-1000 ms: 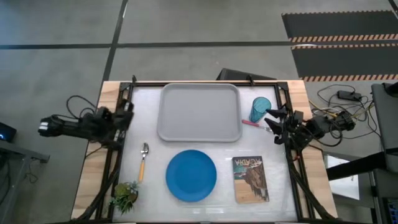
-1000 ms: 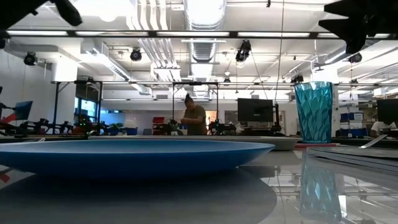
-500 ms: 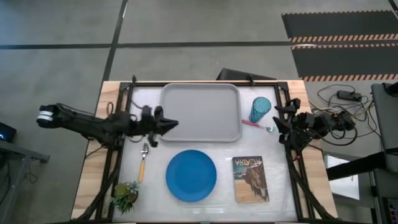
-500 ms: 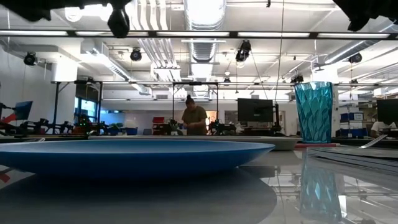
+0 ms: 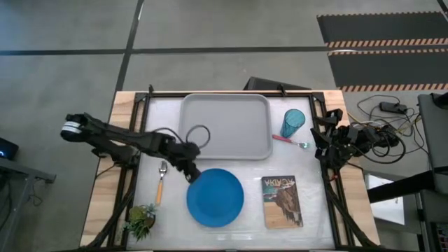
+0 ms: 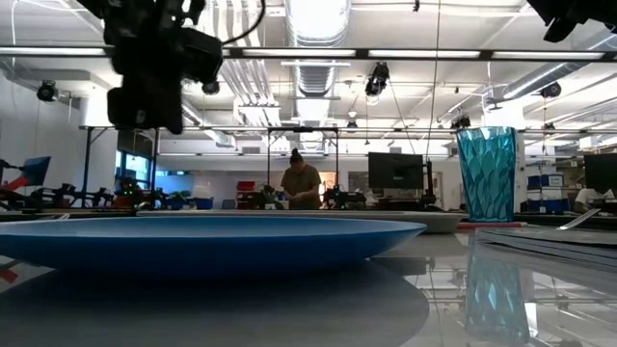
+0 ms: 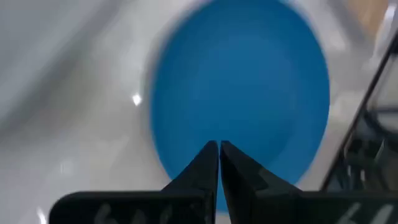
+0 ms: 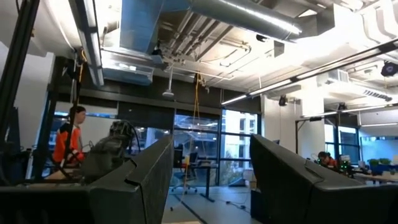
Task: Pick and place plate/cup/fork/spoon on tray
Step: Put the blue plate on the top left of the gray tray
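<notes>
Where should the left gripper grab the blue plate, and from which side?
Take the plate by its rim at the upper-left edge, where the left gripper hovers shut. The plate lies flat with a shallow rim, so open the fingers, descend and pinch the lip there.

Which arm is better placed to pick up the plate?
Left. The left gripper hovers at the plate rim, jaws shut. The right gripper waits at the table's right edge, jaws open.

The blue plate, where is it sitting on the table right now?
In the high view the plate lies on the table's front middle, just below the empty tray, between the spoon and the book; the left gripper hovers at its edge.
</notes>
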